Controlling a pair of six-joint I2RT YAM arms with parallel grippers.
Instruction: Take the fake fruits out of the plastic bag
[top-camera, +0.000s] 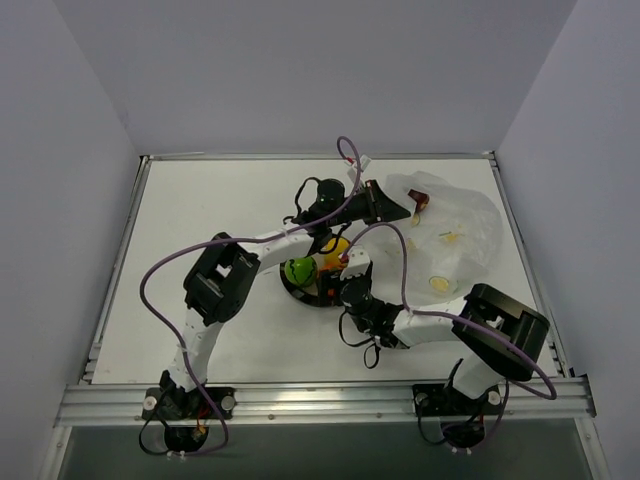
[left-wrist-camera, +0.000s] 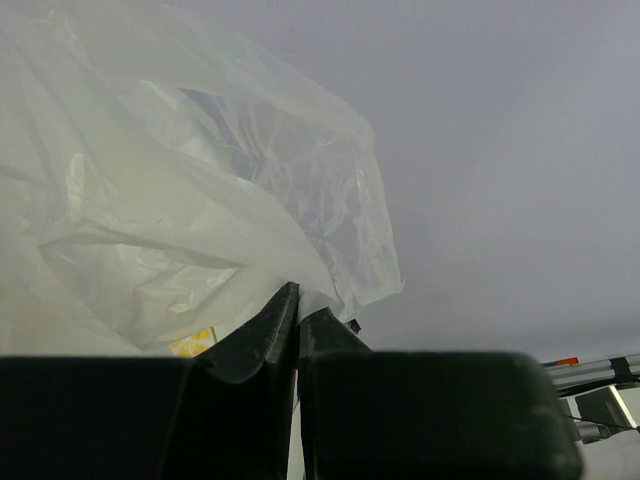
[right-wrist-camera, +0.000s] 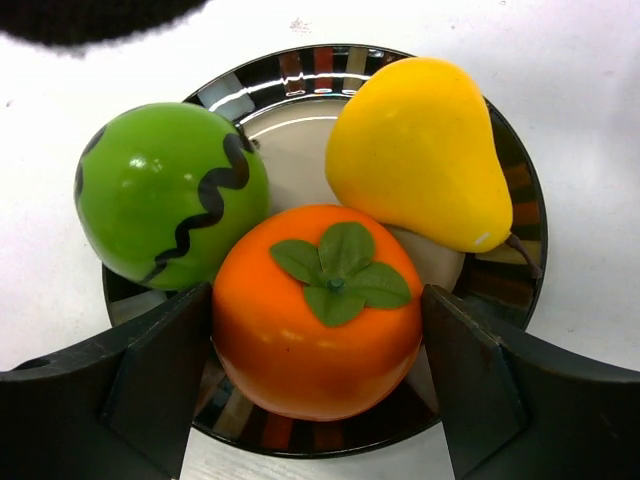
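Hidden: top view, arms cover most of plate (right-wrist-camera: 290, 80); orange fruit (right-wrist-camera: 300, 350) barely visible there. Inside of bag (top-camera: 455, 225) hazy, contents can't tell; it's cut off at left in L wrist view.
L gripper (left-wrist-camera: 298, 300): clenched on bag edge, bag at far right of table (top-camera: 220, 200).
R gripper (right-wrist-camera: 315, 300): fingers touch orange fruit both sides, gripping it on plate.
Fruit spot: green ball (right-wrist-camera: 165, 195), yellow pear (right-wrist-camera: 420, 150) & orange fruit bunched on plate, outside bag.
Surface: white table, metal rail (top-camera: 320, 400) at near edge.
Room: plain grey walls (top-camera: 300, 70).
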